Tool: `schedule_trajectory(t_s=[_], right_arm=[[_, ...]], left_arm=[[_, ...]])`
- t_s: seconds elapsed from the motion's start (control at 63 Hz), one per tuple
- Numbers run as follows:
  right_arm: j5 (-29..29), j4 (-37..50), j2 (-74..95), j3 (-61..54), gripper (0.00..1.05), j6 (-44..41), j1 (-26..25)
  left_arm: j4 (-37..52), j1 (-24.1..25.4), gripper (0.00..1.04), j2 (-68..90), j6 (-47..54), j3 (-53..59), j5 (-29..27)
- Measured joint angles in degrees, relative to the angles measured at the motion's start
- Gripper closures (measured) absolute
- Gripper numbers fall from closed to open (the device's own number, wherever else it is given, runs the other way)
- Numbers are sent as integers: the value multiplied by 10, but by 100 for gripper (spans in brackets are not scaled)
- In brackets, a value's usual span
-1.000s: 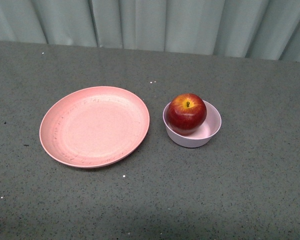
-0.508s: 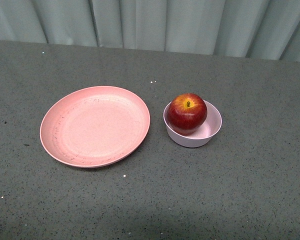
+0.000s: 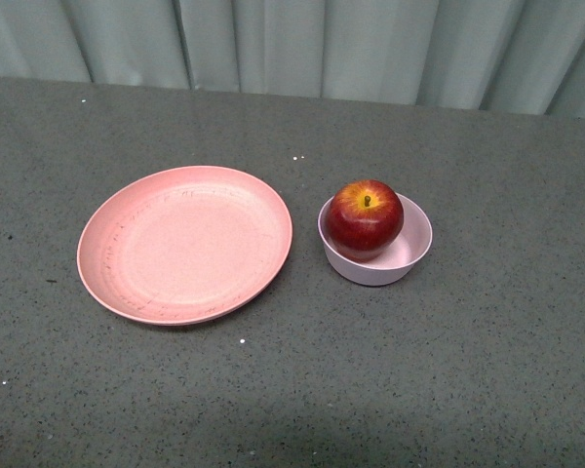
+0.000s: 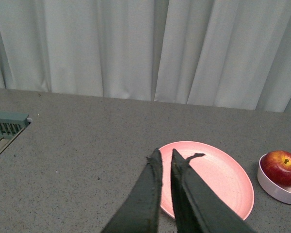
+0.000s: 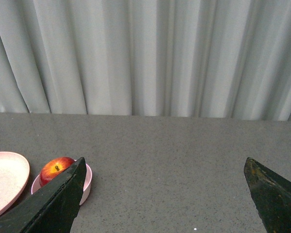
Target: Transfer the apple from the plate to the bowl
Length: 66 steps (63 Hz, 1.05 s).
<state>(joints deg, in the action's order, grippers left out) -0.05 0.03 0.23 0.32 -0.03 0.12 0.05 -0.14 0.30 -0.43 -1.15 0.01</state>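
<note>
Pale curtains back the grey speckled table (image 3: 487, 370). Unmoved over the last second, the glossy dark-red apple (image 3: 363, 218) sits in the small pale pink bowl (image 3: 409, 255), so the move looks done. The left gripper (image 4: 166, 162) is pressed together and the right gripper (image 5: 165, 194) spread wide, both well away.

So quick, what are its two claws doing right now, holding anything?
Left gripper: shut, holding nothing, well short of the plate.
Right gripper: open, empty.
The apple sits in the bowl.

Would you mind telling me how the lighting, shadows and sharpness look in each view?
Front view: soft even light, faint shadow under the bowl, small highlight on the apple. Left wrist view: scene sharp, left gripper dark, close. Right wrist view: right gripper fingers nearly black.
</note>
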Motion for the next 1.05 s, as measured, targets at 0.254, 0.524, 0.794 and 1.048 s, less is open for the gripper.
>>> schedule_trajectory(t_s=[0.254, 0.524, 0.794, 1.048], right_arm=[[0, 0, 0, 0, 9, 0, 0], [0, 0, 0, 0, 9, 0, 0], [0, 0, 0, 0, 9, 0, 0], [0, 0, 0, 0, 9, 0, 0]], left_arm=[[0, 0, 39, 0, 0, 0, 0], [0, 0, 7, 0, 2, 0, 0], [0, 0, 7, 0, 2, 0, 0], [0, 0, 7, 0, 2, 0, 0]])
